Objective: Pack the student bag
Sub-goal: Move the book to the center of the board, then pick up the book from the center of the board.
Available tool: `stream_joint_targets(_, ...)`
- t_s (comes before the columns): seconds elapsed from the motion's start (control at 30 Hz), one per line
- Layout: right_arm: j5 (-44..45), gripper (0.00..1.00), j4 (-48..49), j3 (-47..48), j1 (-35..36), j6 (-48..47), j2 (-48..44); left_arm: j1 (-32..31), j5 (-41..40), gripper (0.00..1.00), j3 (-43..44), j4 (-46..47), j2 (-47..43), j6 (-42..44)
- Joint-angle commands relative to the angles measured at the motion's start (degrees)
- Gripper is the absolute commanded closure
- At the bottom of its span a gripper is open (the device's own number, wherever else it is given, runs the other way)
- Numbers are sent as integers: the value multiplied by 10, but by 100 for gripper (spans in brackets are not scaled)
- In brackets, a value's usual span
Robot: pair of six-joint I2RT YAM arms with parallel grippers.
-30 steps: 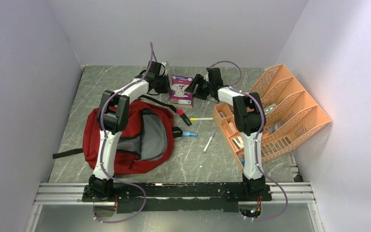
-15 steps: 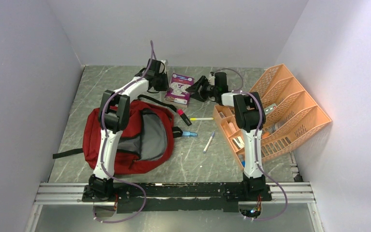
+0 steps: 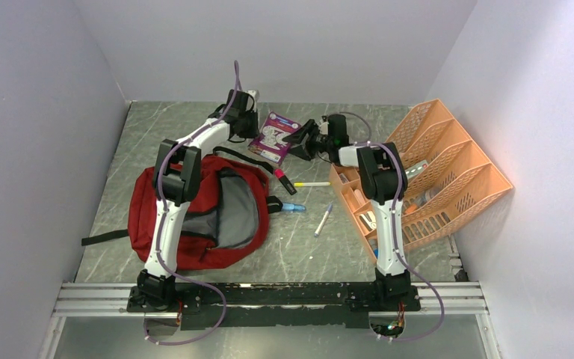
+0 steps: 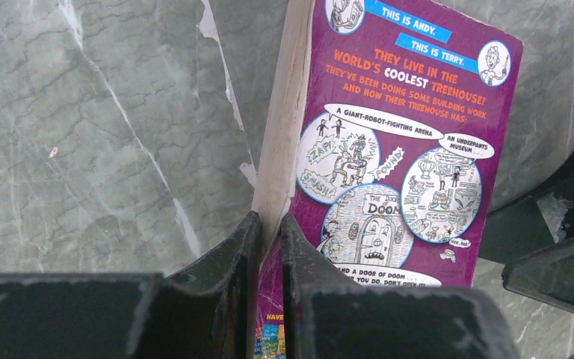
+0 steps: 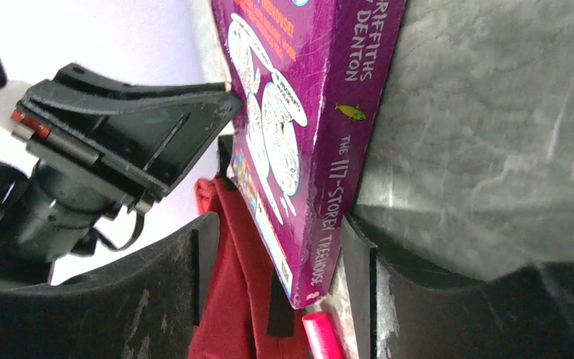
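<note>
Reaching toward the far end of the table (image 3: 310,250), both arms are stretching forward and converging on a purple paperback (image 3: 270,136).

- Left gripper (image 4: 269,224): clamping the book's cover edge by the pages. Only its wrist view is showing this.
- Right gripper (image 5: 276,250): jaws standing apart, straddling the spine's lower corner. One finger is lying by the spine and the other is hanging clear of the cover. The overhead view is not resolving that gap.
- Student bag (image 3: 194,217): lying unzipped, grey lining showing, under the left arm's span.
- Orange organiser (image 3: 448,172): sitting at right.
</note>
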Motion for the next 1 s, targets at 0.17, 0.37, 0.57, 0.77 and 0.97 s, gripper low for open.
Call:
stream_joint_targets(0.17,267,32,-201,16,48,-134,-84,-39,48,95,-66,-143,66,-12)
stream_joint_targets(0.37,325,29,-270,25,43,-217,-114,-61,108,92,-110,-122,15,-33)
stream_joint_targets(0.57,314,27,-304,12,29,-258,-142,-61,58,61,-127,-133,-23,-41)
stream_joint_targets(0.77,283,26,-310,-9,24,-273,-164,-60,16,40,-146,-135,-50,-51)
stream_joint_targets(0.97,258,26,-321,-19,23,-283,-169,-63,60,35,-214,-79,-90,-88)
